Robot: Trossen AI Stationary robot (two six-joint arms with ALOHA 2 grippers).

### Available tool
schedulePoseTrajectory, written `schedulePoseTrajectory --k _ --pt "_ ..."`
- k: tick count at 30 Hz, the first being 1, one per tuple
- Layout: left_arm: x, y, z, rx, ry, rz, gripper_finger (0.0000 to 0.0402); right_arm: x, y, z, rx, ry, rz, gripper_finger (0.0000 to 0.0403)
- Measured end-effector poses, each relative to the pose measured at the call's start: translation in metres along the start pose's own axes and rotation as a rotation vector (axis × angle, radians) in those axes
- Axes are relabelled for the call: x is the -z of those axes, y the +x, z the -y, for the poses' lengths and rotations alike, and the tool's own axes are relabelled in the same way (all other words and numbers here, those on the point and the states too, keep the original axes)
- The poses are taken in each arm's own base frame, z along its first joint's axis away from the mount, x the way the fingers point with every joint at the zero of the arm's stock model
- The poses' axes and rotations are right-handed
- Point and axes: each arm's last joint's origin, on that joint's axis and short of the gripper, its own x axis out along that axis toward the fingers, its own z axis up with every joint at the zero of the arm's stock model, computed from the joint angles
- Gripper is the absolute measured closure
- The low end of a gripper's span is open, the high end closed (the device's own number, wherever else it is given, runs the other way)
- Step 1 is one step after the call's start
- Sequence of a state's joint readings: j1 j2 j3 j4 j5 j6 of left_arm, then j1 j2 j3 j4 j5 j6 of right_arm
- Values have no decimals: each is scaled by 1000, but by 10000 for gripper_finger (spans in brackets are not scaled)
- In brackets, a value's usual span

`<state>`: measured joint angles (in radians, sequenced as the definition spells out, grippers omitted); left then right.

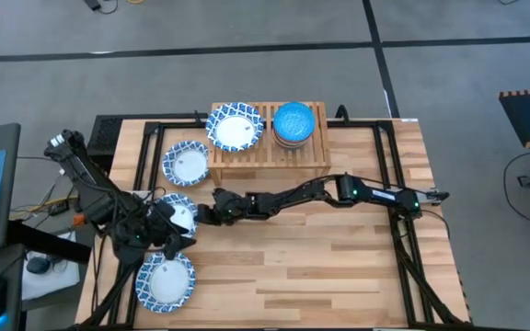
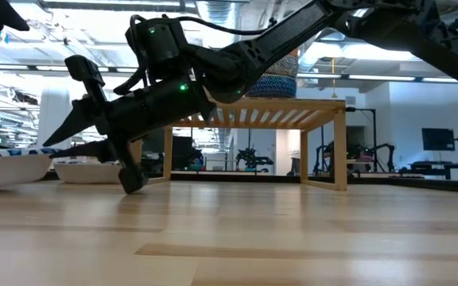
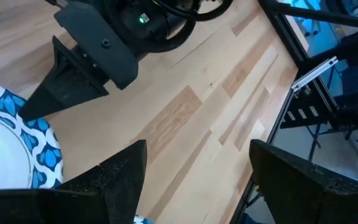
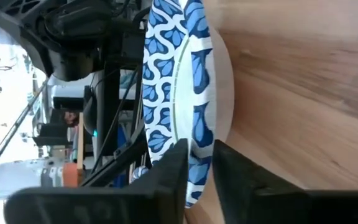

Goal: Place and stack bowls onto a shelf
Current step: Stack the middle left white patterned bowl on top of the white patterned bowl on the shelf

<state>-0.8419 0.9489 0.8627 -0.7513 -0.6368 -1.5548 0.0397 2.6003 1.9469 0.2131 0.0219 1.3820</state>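
Right gripper (image 1: 199, 215), fingers clamped over the rim of a patterned dish (image 4: 185, 93) on the table's left side. Left gripper (image 3: 194, 180) just beside it, fingers apart, empty. Shelf (image 1: 267, 154) carries a dish (image 1: 235, 126) and blue bowl stack (image 1: 294, 123).

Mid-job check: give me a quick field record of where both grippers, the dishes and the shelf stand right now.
right gripper: reached across to the table's left side, fingers either side of the middle dish rim
left gripper: open, empty, above that same dish
shelf: holds one patterned dish and a stack topped by a bright blue bowl
dishes off shelf: three; besides the middle one, one beside the shelf, one at the near edge
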Motion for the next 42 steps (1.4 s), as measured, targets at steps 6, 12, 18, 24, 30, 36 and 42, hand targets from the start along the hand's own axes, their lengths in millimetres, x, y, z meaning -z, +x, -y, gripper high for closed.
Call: schedulePoseTrajectory --k 6,12,18,24,30,36,42 --pt "-3 3 -1 -13 20 -26 134 -2 0 -1 -5 -63 5 384" --pt "-4 3 -5 -46 33 -36 134 -5 -19 -24 39 -186 -20 386" --pt "-8 -3 -8 -46 24 -9 134 -18 -81 -97 36 -439 -41 386" --pt "-16 -12 -10 -9 27 50 134 -30 -152 -148 55 -708 -64 386" --pt "-30 -26 -13 44 87 203 134 -40 -221 -177 98 -892 -117 386" --pt "-44 -41 -6 103 248 408 134 -41 -270 -186 149 -1050 -192 386" --pt "-54 -44 6 1 543 605 134 -43 -306 -192 155 -1197 -224 386"
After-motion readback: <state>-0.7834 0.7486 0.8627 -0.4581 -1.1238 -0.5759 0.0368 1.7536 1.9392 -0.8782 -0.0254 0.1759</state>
